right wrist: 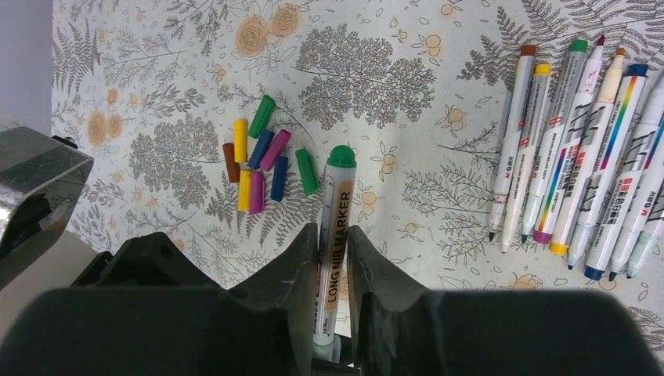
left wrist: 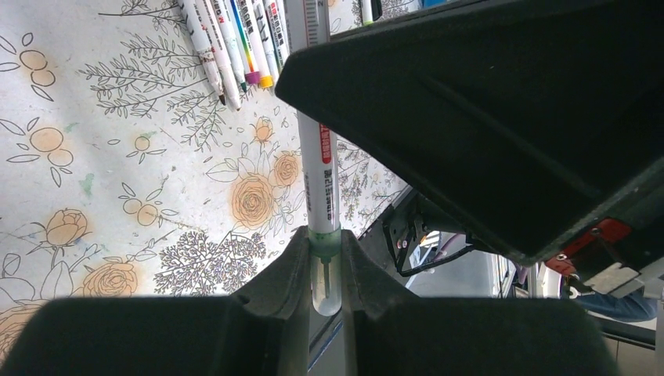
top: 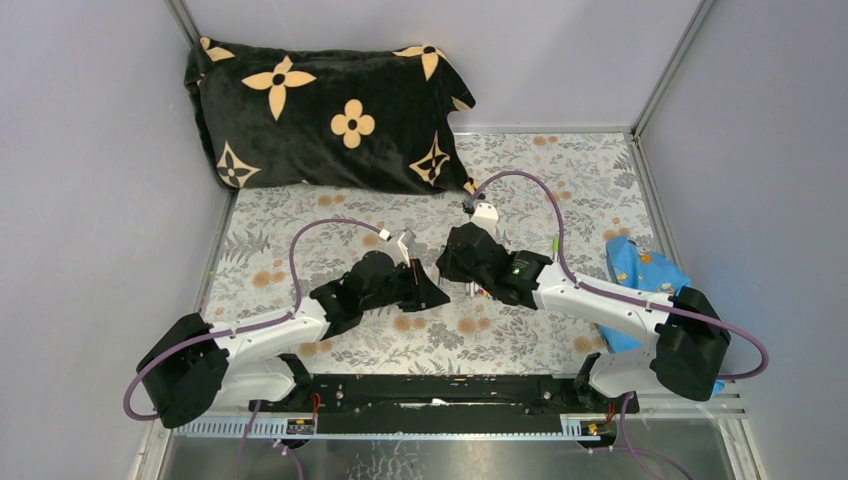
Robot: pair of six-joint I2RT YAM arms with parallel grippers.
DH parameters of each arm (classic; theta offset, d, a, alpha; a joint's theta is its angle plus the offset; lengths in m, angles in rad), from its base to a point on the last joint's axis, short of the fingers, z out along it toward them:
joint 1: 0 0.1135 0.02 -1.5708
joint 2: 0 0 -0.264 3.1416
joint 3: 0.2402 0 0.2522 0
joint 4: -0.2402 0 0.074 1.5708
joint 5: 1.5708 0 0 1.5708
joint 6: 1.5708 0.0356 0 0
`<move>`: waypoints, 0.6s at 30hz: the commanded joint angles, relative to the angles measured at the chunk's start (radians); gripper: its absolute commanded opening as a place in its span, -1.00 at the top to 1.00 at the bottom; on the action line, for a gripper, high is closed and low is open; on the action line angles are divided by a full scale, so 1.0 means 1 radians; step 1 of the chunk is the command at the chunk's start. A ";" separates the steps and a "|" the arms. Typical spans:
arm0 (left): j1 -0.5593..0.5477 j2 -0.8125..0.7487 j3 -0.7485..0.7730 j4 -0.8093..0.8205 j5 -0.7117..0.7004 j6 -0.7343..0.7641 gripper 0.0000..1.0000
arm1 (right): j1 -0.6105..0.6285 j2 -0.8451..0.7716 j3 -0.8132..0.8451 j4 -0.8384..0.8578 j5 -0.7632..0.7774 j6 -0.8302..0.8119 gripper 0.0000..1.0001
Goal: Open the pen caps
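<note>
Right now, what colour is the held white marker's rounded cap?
Green; rounded plastic cap, clearest in the right wrist view.

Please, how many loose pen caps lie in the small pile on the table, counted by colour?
Green caps: 2
Yellow caps: 2
Blue caps: 2
Magenta caps: 2
Reddish-brown cap: 1
Total: 9
Not counted: the fitted green cap, which is on the pen beside the pile.
</note>
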 commanded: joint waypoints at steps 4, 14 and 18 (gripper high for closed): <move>-0.004 -0.051 0.024 0.070 -0.021 0.050 1.00 | 0.016 0.010 -0.036 -0.005 -0.024 0.022 0.50; -0.004 -0.053 0.006 0.060 -0.033 0.084 1.00 | 0.016 0.011 -0.045 0.009 -0.035 0.038 0.76; -0.004 -0.073 -0.005 0.039 -0.064 0.081 1.00 | 0.016 0.006 -0.053 0.020 -0.011 0.036 1.00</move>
